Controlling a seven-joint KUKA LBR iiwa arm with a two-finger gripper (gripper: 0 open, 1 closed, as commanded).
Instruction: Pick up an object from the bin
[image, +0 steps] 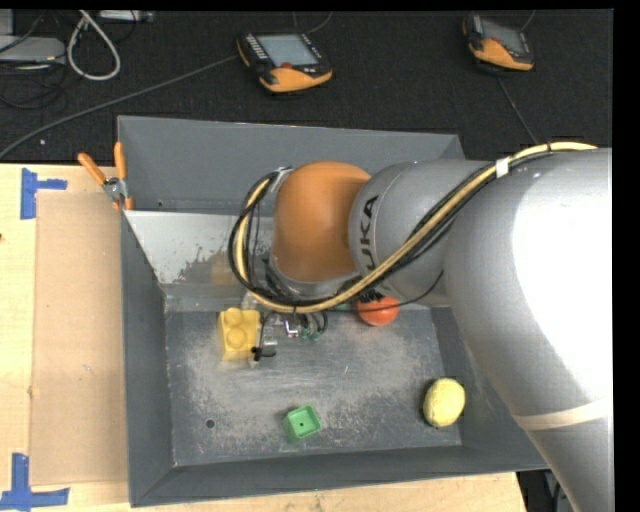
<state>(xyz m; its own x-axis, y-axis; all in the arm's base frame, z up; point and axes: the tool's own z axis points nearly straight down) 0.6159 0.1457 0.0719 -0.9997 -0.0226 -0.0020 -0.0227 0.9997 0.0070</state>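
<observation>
A yellow toy brick (237, 333) with studs on top lies on the left part of the bin floor. My gripper (268, 345) reaches down right beside its right edge, under the orange wrist cover; one dark fingertip shows against the brick's side. An orange ball (378, 312) sits just right of the wrist, partly hidden by the arm.
A small green block (301, 423) lies near the front wall at the middle. A yellow lemon-shaped thing (444, 402) rests at the front right. The arm covers the bin's back right part.
</observation>
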